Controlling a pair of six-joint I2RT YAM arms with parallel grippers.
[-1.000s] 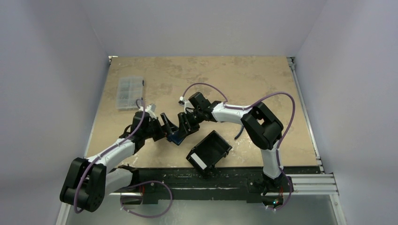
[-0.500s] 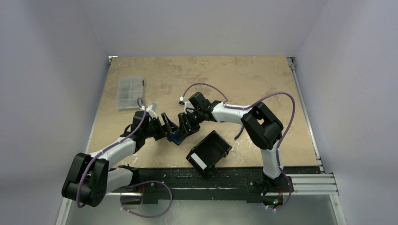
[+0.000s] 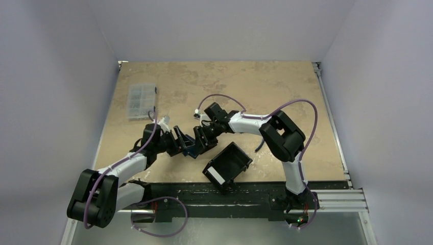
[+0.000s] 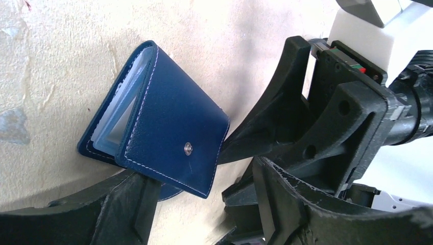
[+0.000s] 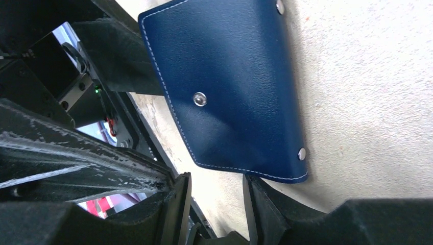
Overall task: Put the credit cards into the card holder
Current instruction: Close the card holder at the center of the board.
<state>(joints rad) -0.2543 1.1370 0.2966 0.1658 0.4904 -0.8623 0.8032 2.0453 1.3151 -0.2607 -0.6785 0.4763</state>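
- Way out at 10 o'clock on the table (image 3: 255, 87), the clear compartment box (image 3: 141, 100) is sitting well apart from the action, so it isn't getting in anyone's way.
- The left gripper (image 3: 183, 144) is sitting at about 9 o'clock of the card holder (image 4: 173, 127) with its jaws spread wide around it. One finger is touching the holder's bottom edge and the other finger (image 4: 306, 204) is hanging clear of it, so nothing is being grasped there.
- The holder is standing on edge just left of the table's middle, gaping in a narrow V. Its snap button (image 4: 188, 148) is facing outward and pale blue sleeves are peeking out of the open side.
- My read: the step in hand is getting it opened up and pinned down. I'd be pinning the back cover with the left fingers while the other side is peeling the front cover away. I'd go slowly, because a thin cover like that is probably going to slip or tip the whole thing over.
- The right gripper (image 5: 215, 184) is sitting at 2 o'clock of the holder with its jaws part-way apart at the cover's free edge. I honestly can't tell whether it's pinching anything.
- The black tray (image 3: 232, 159) is lying near the holder at 5 o'clock. I'm not spotting any loose cards in these views.
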